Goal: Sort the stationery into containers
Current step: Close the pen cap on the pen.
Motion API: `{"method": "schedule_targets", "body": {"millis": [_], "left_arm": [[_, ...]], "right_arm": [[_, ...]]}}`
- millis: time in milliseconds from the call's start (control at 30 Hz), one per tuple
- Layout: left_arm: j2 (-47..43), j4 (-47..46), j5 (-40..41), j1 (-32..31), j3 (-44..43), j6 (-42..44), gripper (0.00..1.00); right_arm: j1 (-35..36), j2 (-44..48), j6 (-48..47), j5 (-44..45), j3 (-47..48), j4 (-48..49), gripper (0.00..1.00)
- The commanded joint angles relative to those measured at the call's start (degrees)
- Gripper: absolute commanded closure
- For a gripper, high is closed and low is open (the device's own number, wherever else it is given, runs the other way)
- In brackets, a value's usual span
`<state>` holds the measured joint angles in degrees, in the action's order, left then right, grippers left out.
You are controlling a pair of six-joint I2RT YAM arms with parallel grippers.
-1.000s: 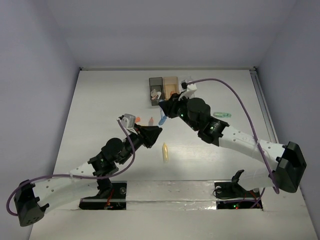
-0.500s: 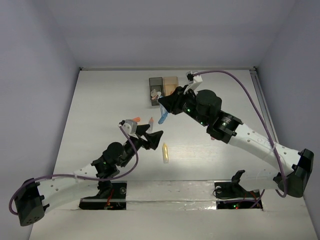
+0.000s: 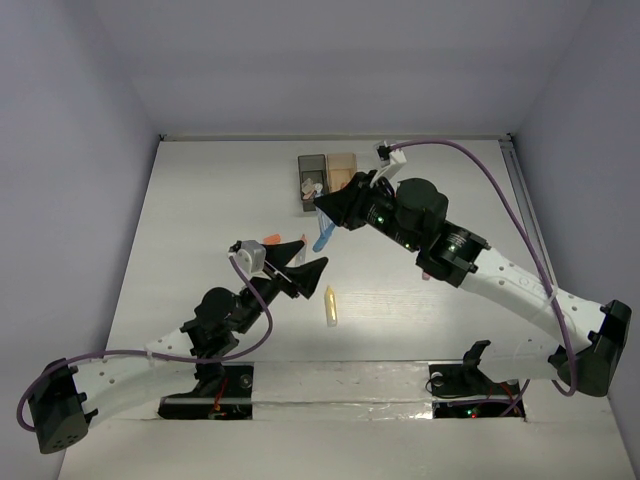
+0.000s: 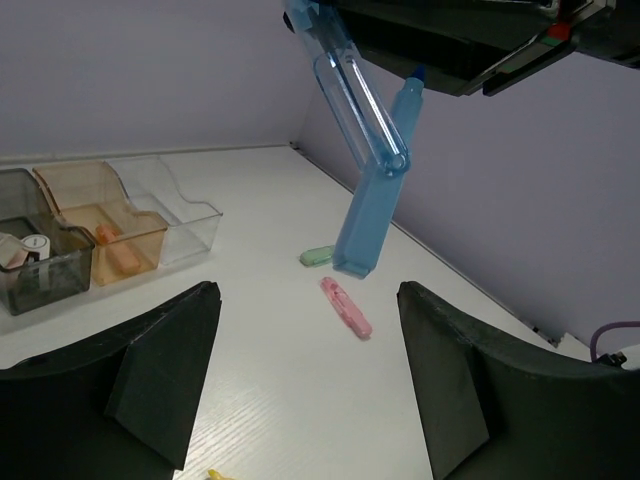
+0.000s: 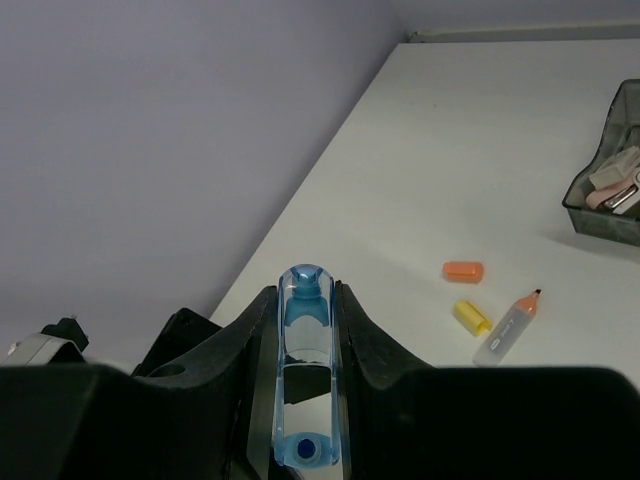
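Right pincer [image 3: 321,208] clenched on blue marker [image 3: 322,238], which hangs tilted above the desk [image 3: 200,200], just on the near side of the containers [image 3: 327,170]. Left pincer [image 4: 305,380] released, empty. Print on white round item [image 4: 35,243] in grey bin [image 4: 50,285] too small to read. Versus 0.5 s ago: marker barely shifted, left arm drawn slightly back.

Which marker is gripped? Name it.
The blue marker, clamped in the right gripper; the yellow marker, pink marker and orange marker lie on the table.
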<state>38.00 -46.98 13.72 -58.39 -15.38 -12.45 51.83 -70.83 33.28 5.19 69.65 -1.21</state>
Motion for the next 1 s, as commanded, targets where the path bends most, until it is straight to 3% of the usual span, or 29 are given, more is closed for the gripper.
{"method": "schedule_targets", "body": {"millis": [0,600,833,967], "left_arm": [[-0.65,-4.43,-2.11,0.21,-2.38,0.67,0.32],[1.73,-5.75,-2.20,0.21,-5.01,3.48,0.36],[2.61,-5.23,-2.47,0.21,-5.80,3.48,0.64],[2.78,-4.79,-1.77,0.21,-5.98,3.13,0.75]], "right_arm": [[0.46,0.78,1.09,-1.15,0.40,3.23,1.00],[0.46,-1.77,2.49,-3.17,-0.21,3.41,1.00],[0.46,-2.03,3.02,-3.78,-0.57,4.29,1.00],[0.46,-2.12,3.20,-4.31,-0.21,4.47,1.00]]}}
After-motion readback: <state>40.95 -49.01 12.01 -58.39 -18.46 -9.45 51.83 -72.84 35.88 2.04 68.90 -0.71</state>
